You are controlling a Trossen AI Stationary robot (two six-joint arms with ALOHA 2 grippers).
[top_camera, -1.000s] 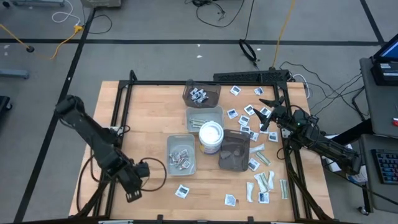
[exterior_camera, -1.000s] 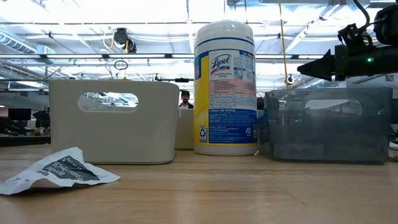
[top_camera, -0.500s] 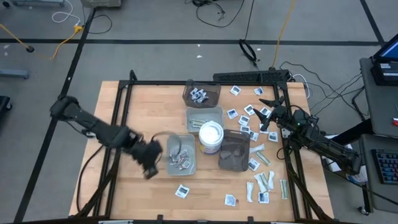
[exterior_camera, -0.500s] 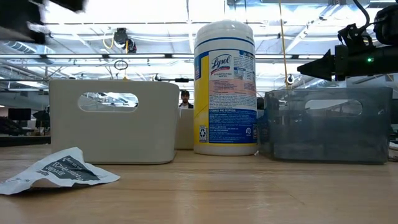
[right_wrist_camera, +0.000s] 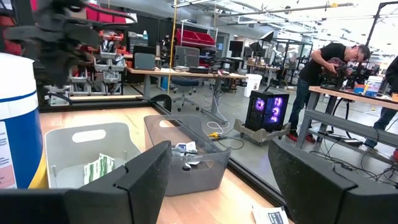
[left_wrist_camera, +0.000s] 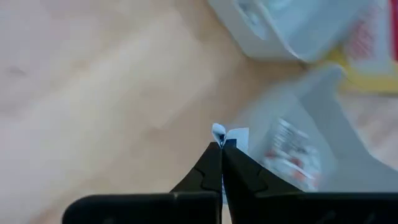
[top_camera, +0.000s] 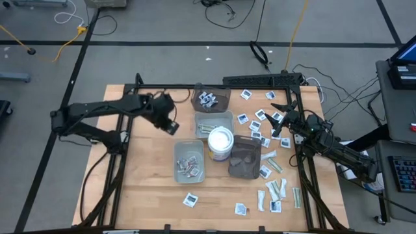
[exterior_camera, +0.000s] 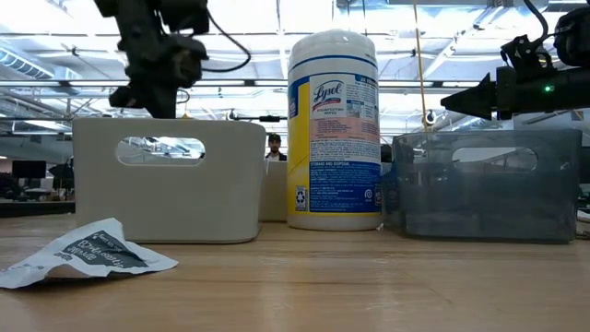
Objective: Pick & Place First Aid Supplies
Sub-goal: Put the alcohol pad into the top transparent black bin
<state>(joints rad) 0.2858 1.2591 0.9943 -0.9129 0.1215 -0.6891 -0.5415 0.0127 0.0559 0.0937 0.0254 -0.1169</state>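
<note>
My left gripper hangs shut above the bare wood, left of the pale grey tray that holds green-white strips. A small white packet with blue print sticks out of its tips. It shows high at the left in the low view. Square packets lie in the near grey tray and in the far dark tray. Many loose packets lie flat on the table's right part. My right gripper waits open above them at the right edge. My left gripper pinches the small white packet between its two fingertips; only a short bit shows past them. The fingers slant steeply down. The packet is lifted clear of the table.
A white round tub stands between the trays, with a second dark tray to its right. Loose packets lie near the front edge, one of them crumpled in the low view. A black frame rail runs along the table's left.
My left gripper has swung fast from the near left corner toward the far edge and somewhat right, passing the near grey tray, and now hangs beside the far trays. It has rolled on the way and stayed shut.
</note>
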